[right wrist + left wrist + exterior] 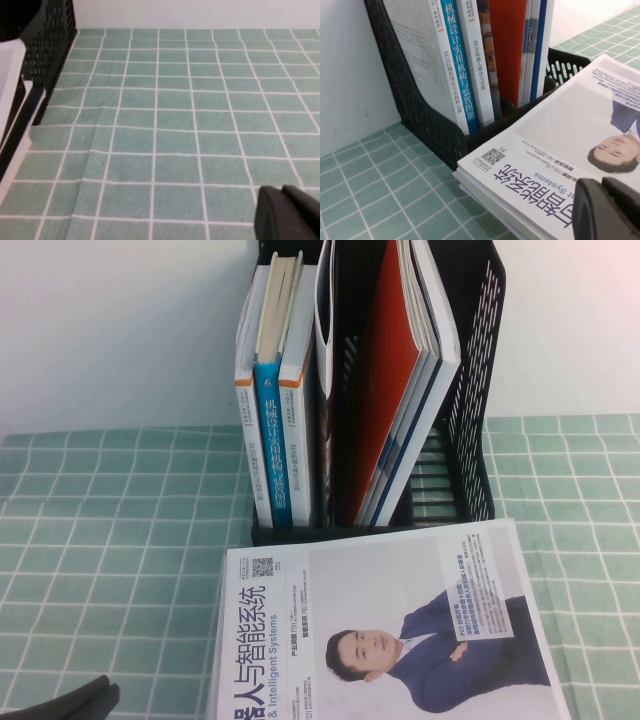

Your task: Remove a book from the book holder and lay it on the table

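Note:
The book [400,620], a pale grey-white magazine with a man in a blue suit and a QR code, lies flat on other magazines right in front of the book holder [470,390]. It also shows in the left wrist view [555,145]. My left gripper [85,698] is raised at the near left, apart from the book's left edge, its fingers together and empty [605,210]. My right gripper [287,212] is shut and empty over bare green cloth [175,125], to the right of the holder [50,40]. It is out of the high view.
The holder [420,110] still holds several upright books with white and blue spines [270,440] on its left and a red-covered magazine [395,370] with other thin ones on its right. A white wall stands close behind it.

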You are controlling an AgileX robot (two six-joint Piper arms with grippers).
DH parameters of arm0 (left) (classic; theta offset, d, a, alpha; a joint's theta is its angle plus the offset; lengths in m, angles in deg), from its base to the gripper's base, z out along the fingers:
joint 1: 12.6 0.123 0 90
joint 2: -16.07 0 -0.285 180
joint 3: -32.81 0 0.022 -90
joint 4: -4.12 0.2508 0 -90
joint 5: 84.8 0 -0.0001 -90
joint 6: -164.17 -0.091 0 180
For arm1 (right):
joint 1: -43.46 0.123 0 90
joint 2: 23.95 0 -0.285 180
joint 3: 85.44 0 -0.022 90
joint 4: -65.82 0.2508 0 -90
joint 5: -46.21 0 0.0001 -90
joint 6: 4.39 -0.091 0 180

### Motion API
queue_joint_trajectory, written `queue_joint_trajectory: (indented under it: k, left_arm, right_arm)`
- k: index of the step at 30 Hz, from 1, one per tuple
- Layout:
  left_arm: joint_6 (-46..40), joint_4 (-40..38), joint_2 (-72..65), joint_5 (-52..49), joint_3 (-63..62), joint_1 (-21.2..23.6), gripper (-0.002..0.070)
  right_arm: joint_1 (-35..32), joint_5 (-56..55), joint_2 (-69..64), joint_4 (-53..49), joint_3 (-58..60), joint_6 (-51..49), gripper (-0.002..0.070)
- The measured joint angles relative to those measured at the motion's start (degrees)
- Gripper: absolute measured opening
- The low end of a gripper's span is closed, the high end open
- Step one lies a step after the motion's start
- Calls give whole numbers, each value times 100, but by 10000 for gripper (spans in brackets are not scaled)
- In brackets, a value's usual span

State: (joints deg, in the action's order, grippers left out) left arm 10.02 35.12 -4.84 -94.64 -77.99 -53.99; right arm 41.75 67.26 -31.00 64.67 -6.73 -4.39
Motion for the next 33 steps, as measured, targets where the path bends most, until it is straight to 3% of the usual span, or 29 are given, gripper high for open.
queue_joint_trajectory:
  k: [11,31,33]
  left_arm:
    - [0,0,0,0,0,0,-3]
    - [-9,0,0,-28,0,0,-1]
    - [166,-24,95,-107,13,215,-2]
  right_arm:
    - [97,0,0,-10,0,517,-2]
    - [97,0,0,-10,0,554,-2]
    - [97,0,0,-10,0,554,-2]
